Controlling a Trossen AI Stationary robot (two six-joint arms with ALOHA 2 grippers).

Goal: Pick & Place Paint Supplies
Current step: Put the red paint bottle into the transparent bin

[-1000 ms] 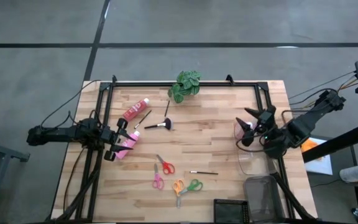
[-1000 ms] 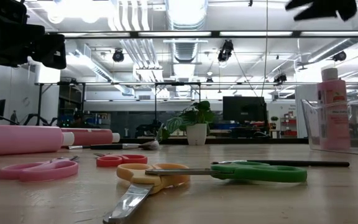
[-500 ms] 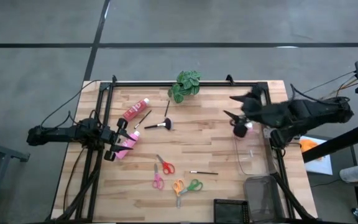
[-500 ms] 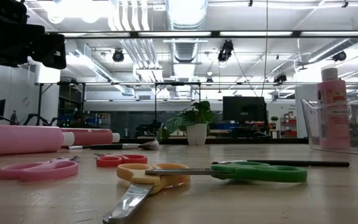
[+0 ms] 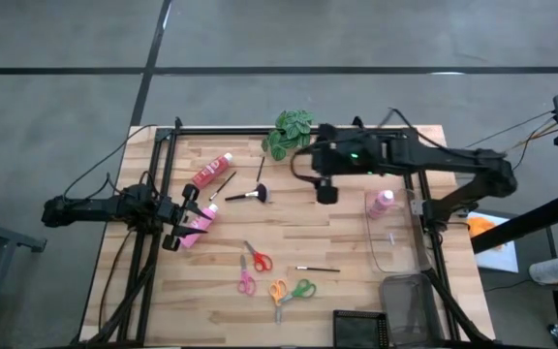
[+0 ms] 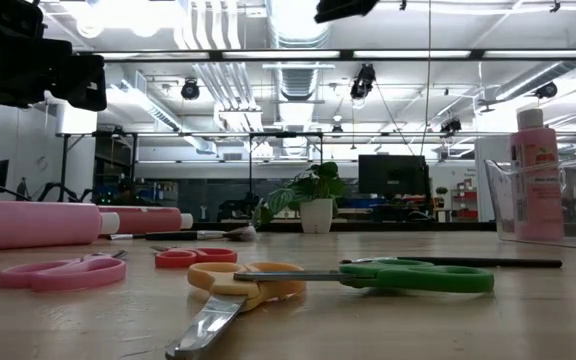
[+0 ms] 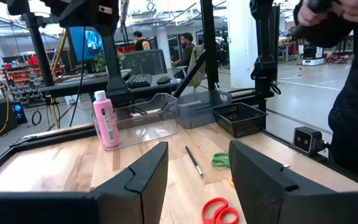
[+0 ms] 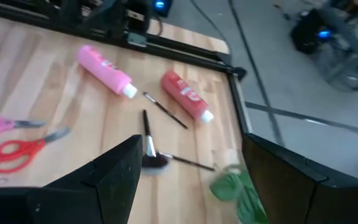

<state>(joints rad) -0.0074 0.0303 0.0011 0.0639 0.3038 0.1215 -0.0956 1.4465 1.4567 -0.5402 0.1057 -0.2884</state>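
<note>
Right hand up over the middle of the bench, fingers spread wide, nothing between them, well clear of the wood. Just beyond it toward the far rail, the green plant. Off to its left, near but not touching, the fan-tipped brush lying flat, with two thin brushes close by and the red bottle beyond those. Seen from the right wrist: red bottle, a pink bottle, the brushes between and below them, red scissors farther out. To the right hand's right, another pink bottle standing upright at the end of the clear bin; same bottle upright against the bin in the left wrist view.

Left hand raised over the left edge of the bench, fingers apart, well above the lying pink bottle; not touching it. Nearer the front edge: red, pink, orange and green scissors and one more thin brush.
</note>
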